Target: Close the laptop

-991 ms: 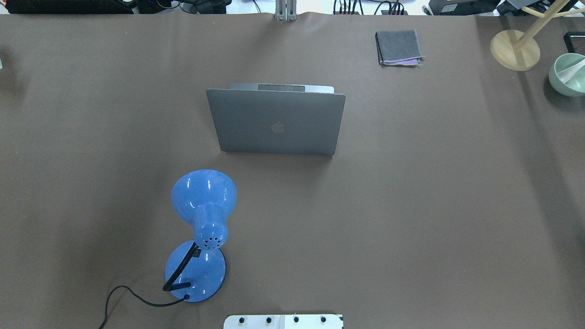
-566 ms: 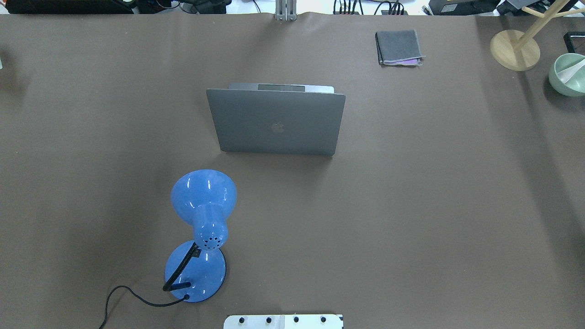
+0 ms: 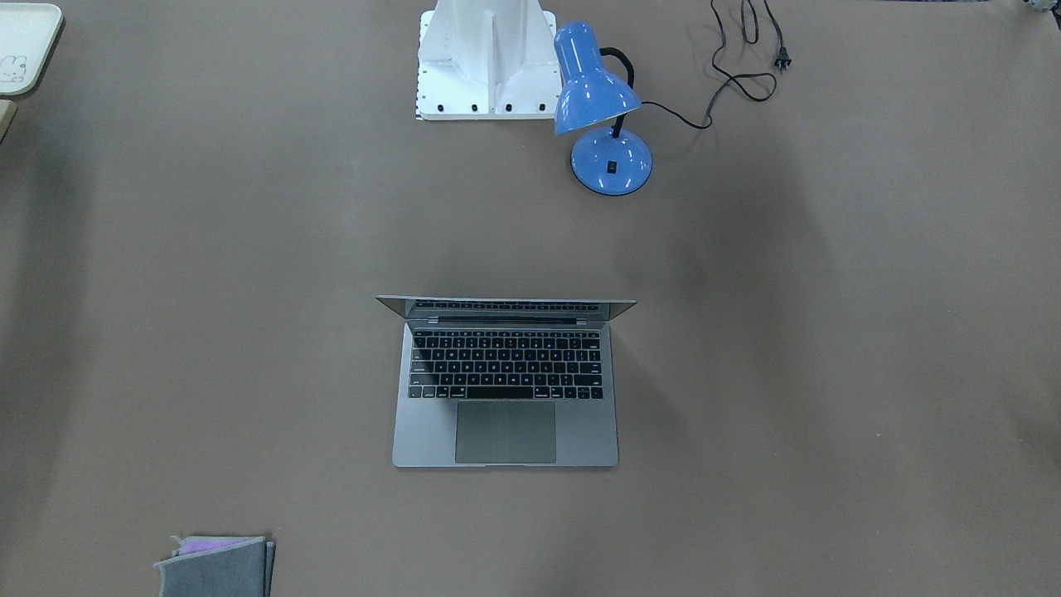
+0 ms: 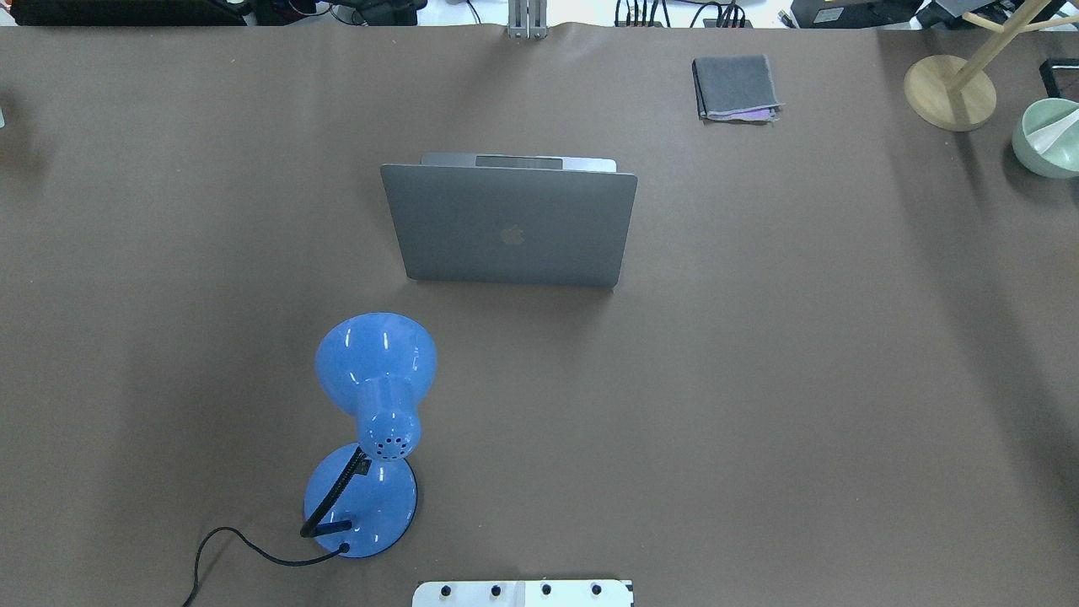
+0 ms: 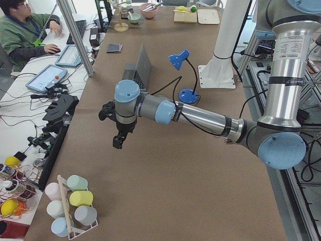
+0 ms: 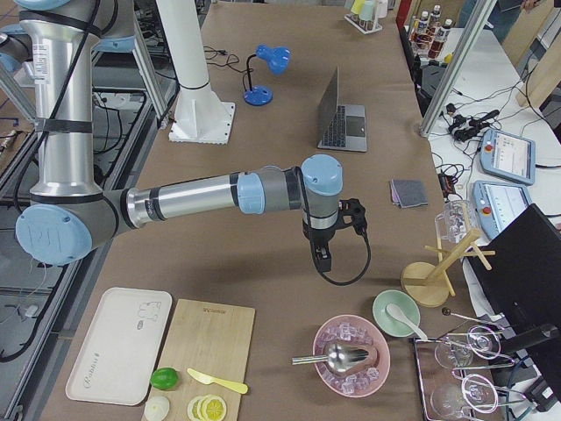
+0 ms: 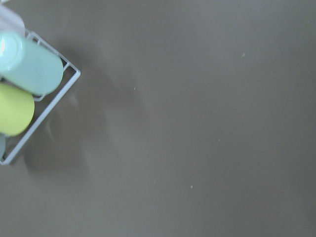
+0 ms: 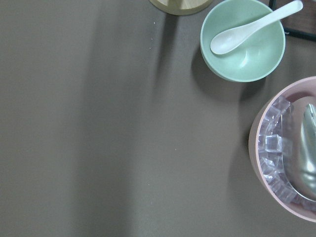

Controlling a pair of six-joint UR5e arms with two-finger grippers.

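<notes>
The open laptop [image 4: 508, 223] stands mid-table, hinge running 9-to-3 overhead, near 12 o'clock from the left gripper [image 5: 118, 143] and right gripper [image 6: 323, 260] in the side views, neither plainly nearer; whether either is open I cannot tell.

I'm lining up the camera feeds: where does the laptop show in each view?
Exterior front-facing: laptop at centre, keyboard visible.
Overhead exterior: laptop at centre, slightly high, back of the lid showing.
Exterior left: laptop near the top, left of centre.
Exterior right: laptop near the top, right of centre.
Left wrist-mounted: not in it.
Right wrist-mounted: not in it.
Shared landmark: blue desk lamp.
</notes>
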